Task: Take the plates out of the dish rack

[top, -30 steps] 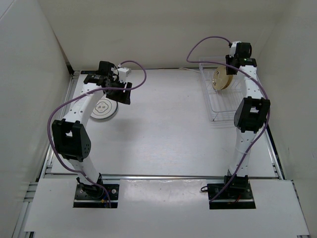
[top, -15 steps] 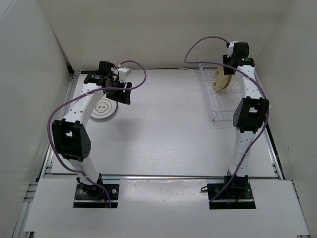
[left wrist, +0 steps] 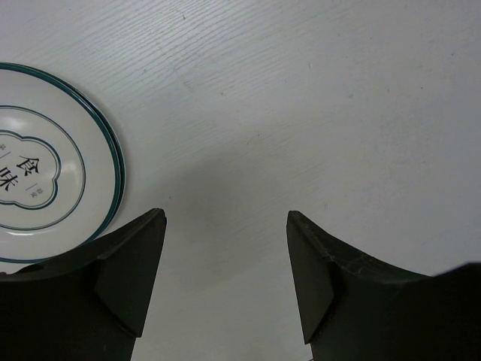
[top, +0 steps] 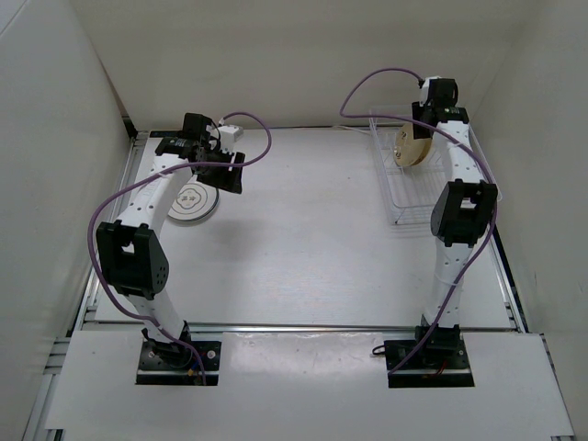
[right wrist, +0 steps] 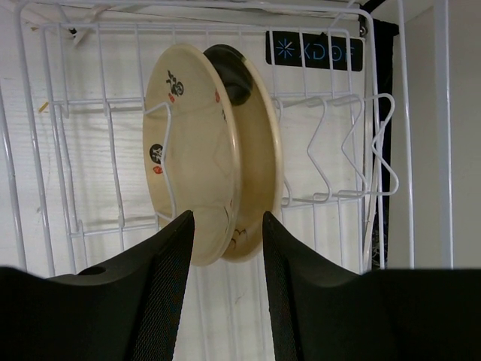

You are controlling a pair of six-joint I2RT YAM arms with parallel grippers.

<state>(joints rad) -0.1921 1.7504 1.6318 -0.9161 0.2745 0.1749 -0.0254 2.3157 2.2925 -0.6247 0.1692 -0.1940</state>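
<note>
The white wire dish rack (top: 409,197) stands at the back right. Two tan plates (top: 411,147) stand on edge in its far end; in the right wrist view the nearer plate (right wrist: 192,158) overlaps the one behind (right wrist: 261,162). My right gripper (right wrist: 228,226) is open, its jaws straddling the lower edges of both plates, no contact visible. A pale grey plate with a dark rim (top: 193,201) lies flat on the table at the left, also in the left wrist view (left wrist: 45,192). My left gripper (left wrist: 225,222) is open and empty, just right of that plate.
White walls close in the table on the left, back and right. The rack's raised wire sides (right wrist: 376,150) surround the right gripper. A purple cable (top: 377,78) loops above the right arm and another (top: 253,138) by the left wrist.
The right wrist has moved slightly to the left, closer over the tan plates. The left arm has not moved.
</note>
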